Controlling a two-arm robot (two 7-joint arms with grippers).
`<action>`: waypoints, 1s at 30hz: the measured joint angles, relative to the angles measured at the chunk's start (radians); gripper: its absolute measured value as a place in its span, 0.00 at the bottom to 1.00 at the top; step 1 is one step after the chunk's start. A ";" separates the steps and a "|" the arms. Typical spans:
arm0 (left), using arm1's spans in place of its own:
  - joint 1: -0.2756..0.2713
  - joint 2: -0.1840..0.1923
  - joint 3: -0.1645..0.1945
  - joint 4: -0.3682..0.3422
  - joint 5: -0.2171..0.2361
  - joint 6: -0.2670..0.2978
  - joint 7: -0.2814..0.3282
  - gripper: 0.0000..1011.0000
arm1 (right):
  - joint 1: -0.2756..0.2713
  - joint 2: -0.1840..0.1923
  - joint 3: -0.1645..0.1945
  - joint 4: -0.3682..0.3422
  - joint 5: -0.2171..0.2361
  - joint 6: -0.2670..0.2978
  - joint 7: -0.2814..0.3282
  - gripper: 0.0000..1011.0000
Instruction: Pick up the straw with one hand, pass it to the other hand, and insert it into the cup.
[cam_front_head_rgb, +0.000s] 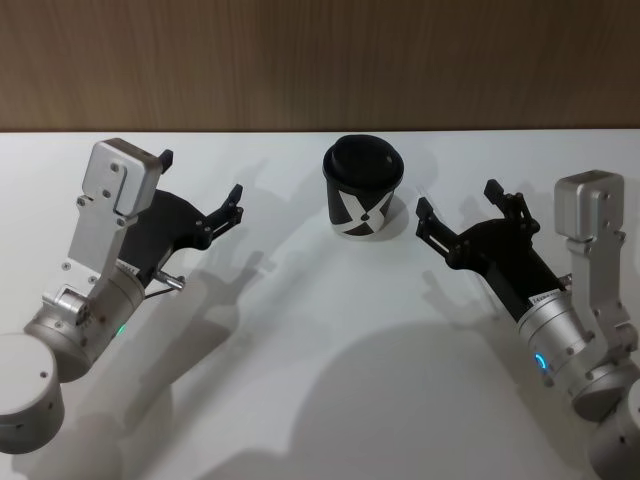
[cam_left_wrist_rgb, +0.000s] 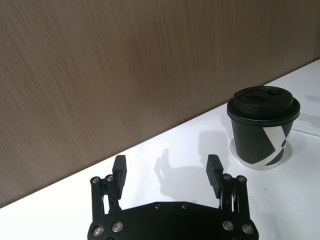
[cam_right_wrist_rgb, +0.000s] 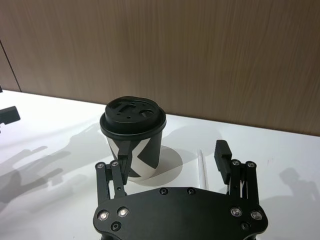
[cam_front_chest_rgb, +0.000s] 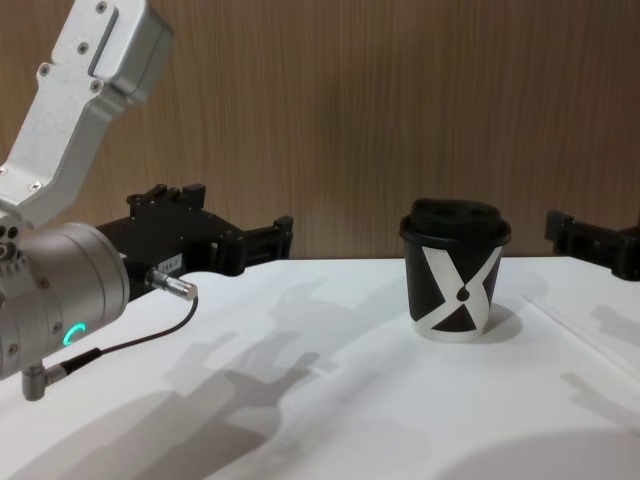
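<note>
Hovering over the counter (cam_front_head_rgb: 300, 350), the left pincer (cam_front_head_rgb: 200, 176) and right pincer (cam_front_head_rgb: 457, 197) both stand spread wide, holding nothing. The straw (cam_right_wrist_rgb: 202, 167) lies flat below the right pincer's fingers. The cup (cam_front_head_rgb: 362, 190) stands upright just beyond, between both pincers.

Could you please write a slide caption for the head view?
Left pincer and right pincer, both open, flank the lidded cup on the table.

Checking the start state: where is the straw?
The straw lies flat on the table just right of the cup, near the open right gripper.
</note>
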 joint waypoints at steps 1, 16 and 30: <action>0.000 0.000 0.000 0.000 0.000 0.000 0.000 0.99 | 0.000 0.000 0.000 0.000 0.000 0.000 0.000 0.99; 0.000 0.000 0.000 0.000 0.000 0.000 0.000 0.99 | 0.000 0.000 0.000 0.000 0.000 0.000 0.000 0.99; 0.000 0.000 0.000 0.000 0.000 0.000 0.000 0.99 | -0.003 0.006 0.003 0.002 -0.012 0.019 0.000 0.99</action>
